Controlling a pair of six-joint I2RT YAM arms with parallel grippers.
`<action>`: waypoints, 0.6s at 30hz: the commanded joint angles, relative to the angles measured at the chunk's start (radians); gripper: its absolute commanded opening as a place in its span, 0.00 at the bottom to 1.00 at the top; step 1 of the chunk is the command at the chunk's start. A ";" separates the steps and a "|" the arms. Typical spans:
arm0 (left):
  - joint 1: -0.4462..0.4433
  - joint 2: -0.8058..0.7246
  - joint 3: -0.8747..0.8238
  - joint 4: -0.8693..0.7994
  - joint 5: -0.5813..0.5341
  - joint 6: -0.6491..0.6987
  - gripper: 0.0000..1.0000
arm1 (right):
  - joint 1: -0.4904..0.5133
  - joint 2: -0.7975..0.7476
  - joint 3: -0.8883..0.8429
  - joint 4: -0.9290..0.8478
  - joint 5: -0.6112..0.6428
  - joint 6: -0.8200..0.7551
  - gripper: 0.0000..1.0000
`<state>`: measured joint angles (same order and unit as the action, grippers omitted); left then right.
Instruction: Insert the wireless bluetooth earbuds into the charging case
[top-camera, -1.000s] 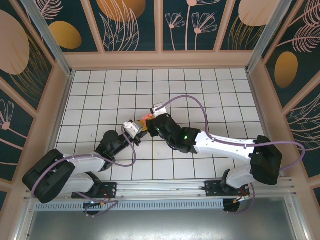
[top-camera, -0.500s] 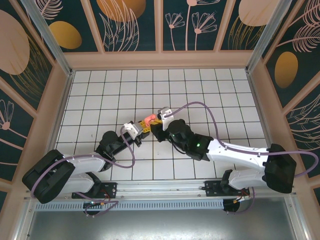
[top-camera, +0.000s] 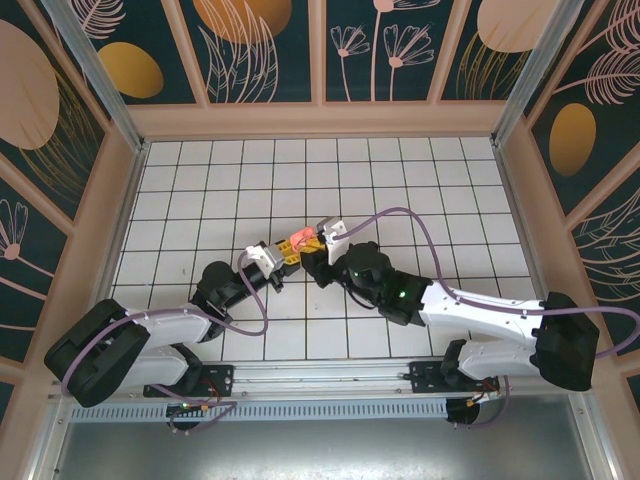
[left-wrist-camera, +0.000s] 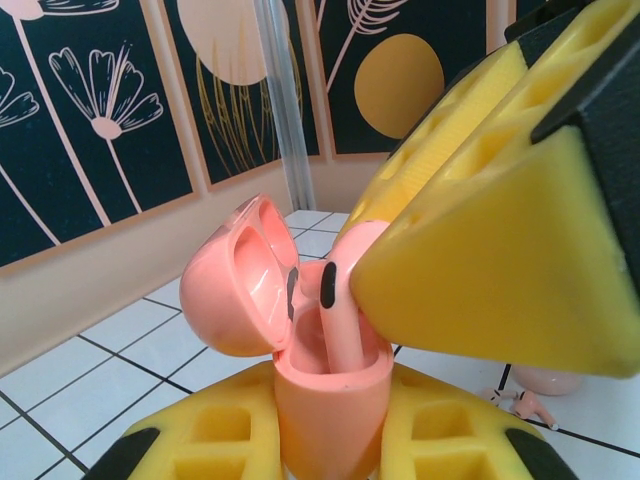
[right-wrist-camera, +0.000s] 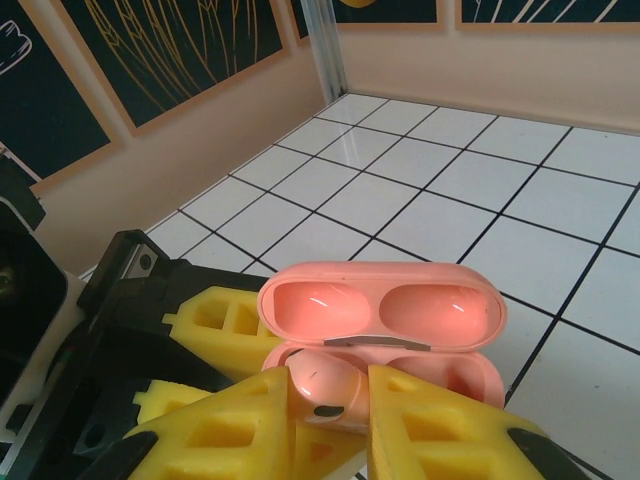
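The coral charging case (left-wrist-camera: 330, 400) stands upright with its lid (left-wrist-camera: 235, 290) swung open, and my left gripper (left-wrist-camera: 330, 432) is shut on its body. In the top view the case (top-camera: 297, 239) sits mid-floor between both grippers. My right gripper (right-wrist-camera: 330, 402) is shut on one salmon-pink earbud (right-wrist-camera: 325, 383), directly over the case's left socket. From the left wrist view the earbud's stem (left-wrist-camera: 340, 325) reaches down into the case opening. A second earbud (left-wrist-camera: 522, 401) lies on the tiles to the right. The right socket (right-wrist-camera: 455, 375) is bare.
A pale pink round pod (left-wrist-camera: 548, 380) rests on the floor beside the loose earbud. White tiled floor (top-camera: 420, 190) stretches behind the grippers to the patterned walls (top-camera: 380, 50). The right arm (top-camera: 470, 305) crosses the floor from the near right.
The right arm has swung its elbow rightward and kept its gripper with the earbud at the case. The left gripper keeps the case in the same spot.
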<state>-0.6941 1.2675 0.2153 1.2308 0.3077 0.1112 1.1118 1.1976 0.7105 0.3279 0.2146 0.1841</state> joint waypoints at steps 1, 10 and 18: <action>-0.004 -0.005 0.030 0.063 0.030 -0.015 0.13 | -0.003 0.014 -0.006 0.029 -0.017 -0.028 0.22; -0.004 -0.007 0.033 0.052 0.076 -0.012 0.13 | -0.002 0.026 0.004 -0.029 -0.048 -0.141 0.24; -0.004 -0.010 0.047 0.030 0.138 -0.020 0.14 | -0.025 0.031 0.038 -0.104 -0.052 -0.186 0.28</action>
<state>-0.6930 1.2675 0.2176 1.1973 0.3710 0.1066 1.0977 1.2118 0.7261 0.2871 0.1780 0.0311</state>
